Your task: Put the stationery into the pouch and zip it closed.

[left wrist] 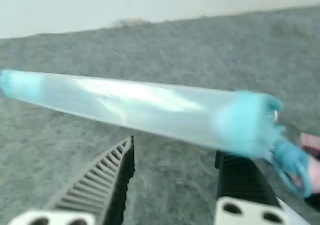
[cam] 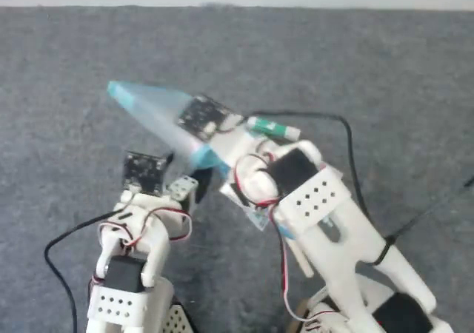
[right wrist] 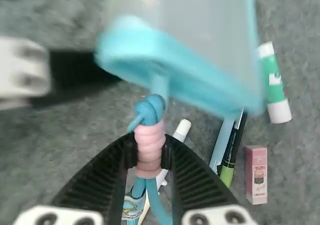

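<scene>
Jaws spread, the left gripper [left wrist: 175, 152] is hovering empty under the translucent blue pouch [left wrist: 140, 105]. In the right wrist view the right gripper [right wrist: 149, 145] is pinching only the pink zipper bead [right wrist: 149, 157], so the pouch is risking swinging loose. From above, the glue stick [cam: 272, 128] is lying outside it, risking being zipped out
</scene>
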